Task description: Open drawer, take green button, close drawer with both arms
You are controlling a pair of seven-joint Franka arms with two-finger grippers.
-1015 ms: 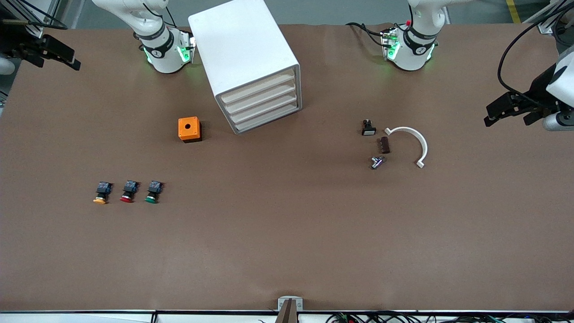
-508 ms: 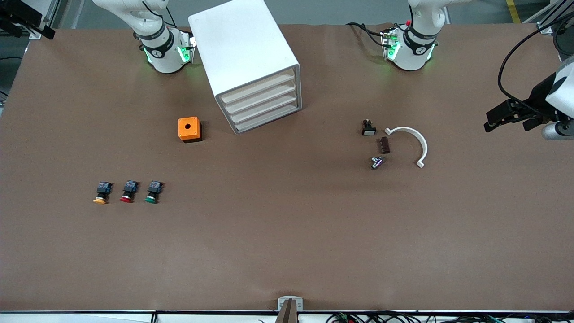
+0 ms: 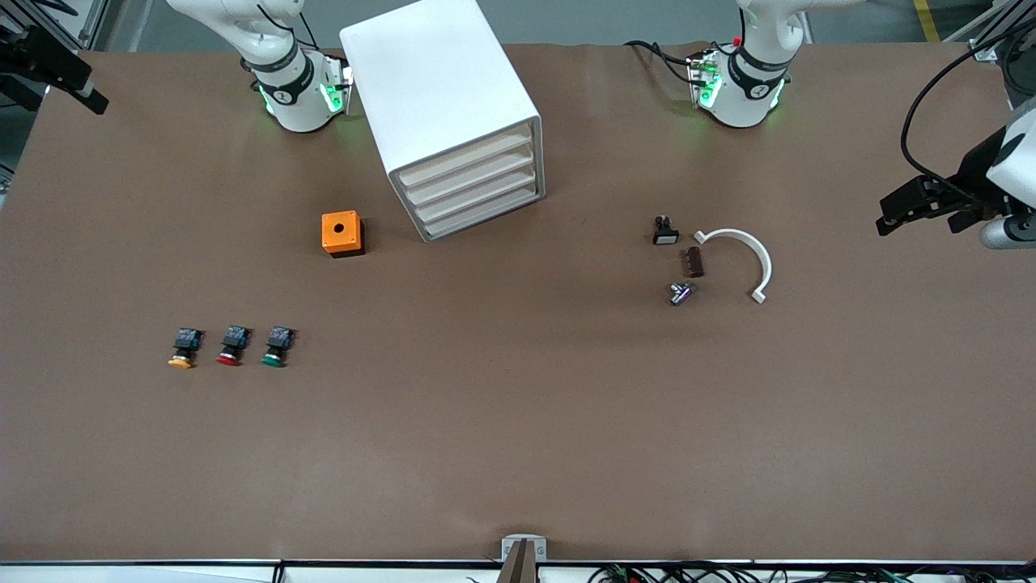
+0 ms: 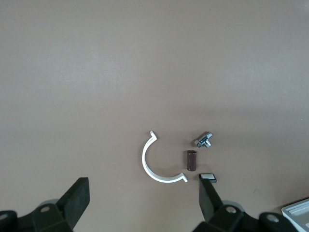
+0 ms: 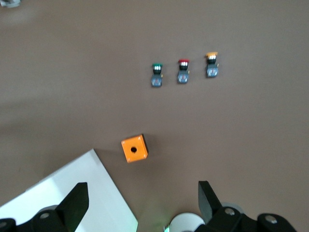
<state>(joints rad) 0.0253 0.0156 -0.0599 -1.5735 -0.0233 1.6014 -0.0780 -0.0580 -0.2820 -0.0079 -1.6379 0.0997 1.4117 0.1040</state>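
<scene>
Front view: brown bench (image 3: 518, 421) across nearly the whole frame, both arm bases along the top edge. White cabinet (image 3: 441, 113) at upper centre, four drawers stacked in its angled front, all pushed in; lower drawer (image 3: 481, 212) flush with the rest. Orange box (image 3: 341, 233) with a round hole in its top just beside the cabinet's front, toward the right arm's end of the bench.

Lower left of the frame: three push buttons in a row, well apart from the cabinet and nearer the camera. Green-capped button (image 3: 275, 346) at the row's inner end, red-capped button (image 3: 231, 346) in the middle, orange-capped button (image 3: 184, 348) at the outer end. None touching.

Right of centre: white half-ring clip (image 3: 746, 257), small black-and-white part (image 3: 664, 231), dark brown block (image 3: 694, 261) and small metal piece (image 3: 681, 292), all close together, none touching.

Left pincer (image 3: 914, 207) at the frame's right edge, up in the air over the bench's margin, fingers spread, nothing between them. Right pincer (image 3: 57, 77) at the upper left corner, over the bench's edge, partly cut off by the frame.

Left wrist view: dark fingers (image 4: 77, 200) wide apart, half-ring clip and small parts on the bench below.

Right wrist view: fingers (image 5: 76, 202) spread and empty, above the cabinet corner, orange box and button row.
</scene>
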